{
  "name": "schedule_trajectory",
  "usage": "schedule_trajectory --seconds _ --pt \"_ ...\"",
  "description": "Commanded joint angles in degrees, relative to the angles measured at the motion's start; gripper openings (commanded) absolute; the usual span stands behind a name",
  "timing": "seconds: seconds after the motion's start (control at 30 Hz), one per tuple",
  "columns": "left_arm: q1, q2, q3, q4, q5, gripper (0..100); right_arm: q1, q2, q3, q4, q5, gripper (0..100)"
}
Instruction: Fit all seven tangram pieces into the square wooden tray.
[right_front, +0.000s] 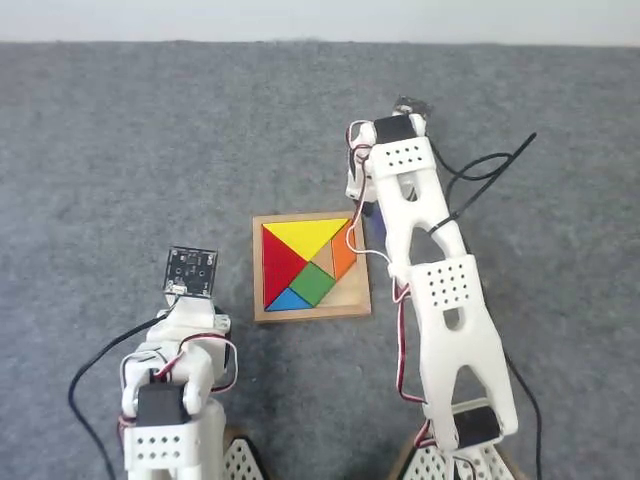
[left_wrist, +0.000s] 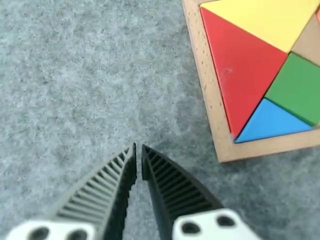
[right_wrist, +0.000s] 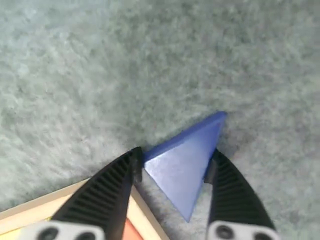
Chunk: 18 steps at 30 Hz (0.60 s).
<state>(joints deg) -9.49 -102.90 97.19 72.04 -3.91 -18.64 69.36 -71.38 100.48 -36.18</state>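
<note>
Just beside the tray (right_wrist: 30, 214), the right hand (right_wrist: 174, 159) pinches the dark blue triangle (right_wrist: 183, 162).

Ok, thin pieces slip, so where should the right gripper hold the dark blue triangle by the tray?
Probably across two opposite side edges, coming from above: the dark blue triangle is a thin slab, so only its edges offer grip. The right gripper holds it that way, one finger on each side.
</note>
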Motion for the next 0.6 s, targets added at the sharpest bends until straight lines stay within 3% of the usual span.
schedule_trajectory --seconds 0.0,0.27,0.57 --pt "0.2 -1.1 -0.7 0.2 0.0 2 2.2 -0.3 0.3 2.6 6.6 5.1" --pt "0.2 -1.1 -0.7 0.2 0.0 2 0.7 -6.2 0.6 2.7 32.4 0.6" --pt "0.2 -1.1 -0.7 0.2 0.0 2 -1.5 -18.1 4.6 2.8 50.6 0.6"
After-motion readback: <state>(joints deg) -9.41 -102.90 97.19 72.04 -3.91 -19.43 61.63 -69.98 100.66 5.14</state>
